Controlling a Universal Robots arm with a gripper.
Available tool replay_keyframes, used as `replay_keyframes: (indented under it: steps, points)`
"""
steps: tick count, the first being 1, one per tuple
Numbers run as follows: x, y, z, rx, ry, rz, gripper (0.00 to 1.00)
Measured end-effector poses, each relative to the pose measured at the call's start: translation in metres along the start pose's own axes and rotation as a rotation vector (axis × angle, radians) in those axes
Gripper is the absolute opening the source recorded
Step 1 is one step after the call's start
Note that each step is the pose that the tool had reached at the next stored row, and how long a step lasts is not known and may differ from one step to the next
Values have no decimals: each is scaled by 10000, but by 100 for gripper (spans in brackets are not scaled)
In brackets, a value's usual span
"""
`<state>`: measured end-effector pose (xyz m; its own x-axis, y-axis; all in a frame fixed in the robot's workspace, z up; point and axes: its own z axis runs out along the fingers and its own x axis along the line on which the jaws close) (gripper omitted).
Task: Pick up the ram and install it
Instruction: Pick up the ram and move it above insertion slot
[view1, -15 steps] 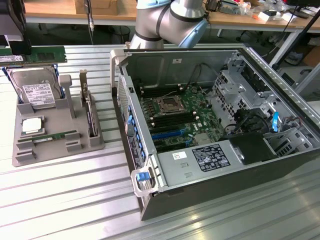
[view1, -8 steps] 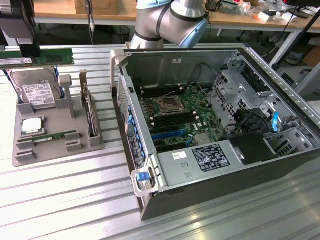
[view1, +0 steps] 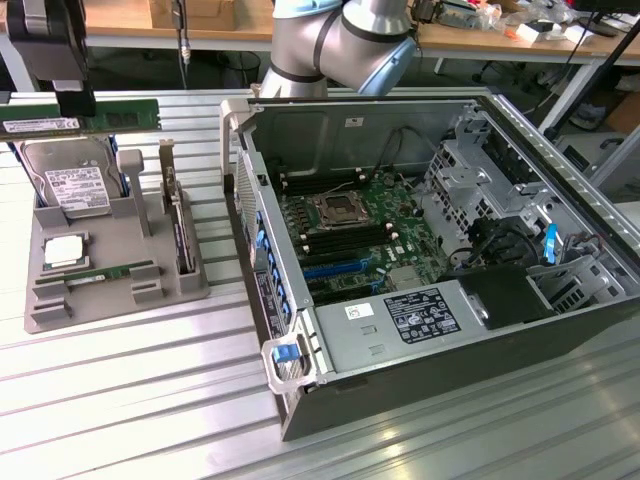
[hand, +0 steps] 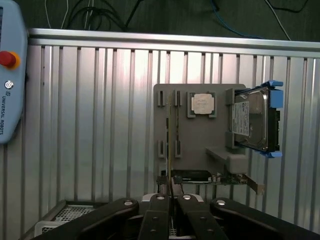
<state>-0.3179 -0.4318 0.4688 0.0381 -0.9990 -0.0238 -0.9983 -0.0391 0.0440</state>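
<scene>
The claw (view1: 74, 106) is clenched on the ram (view1: 120, 116), holding it level in the air above the far end of the grey tray (view1: 110, 300). Under it in the tray are one hard drive (view1: 75, 185), one square processor (view1: 62, 250), one upright expansion card (view1: 180, 235) and a second ram stick (view1: 100, 272) standing on its long edge: two sticks in all. On the bench (view1: 150, 400), at the exterior view's right, one open computer case (view1: 430, 385) has its side wall standing between tray and motherboard (view1: 350, 225).
</scene>
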Motion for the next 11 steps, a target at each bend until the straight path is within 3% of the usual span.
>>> replay_keyframes:
  steps: [11]
  points:
    - [5,-99,21,0,0,0,12]
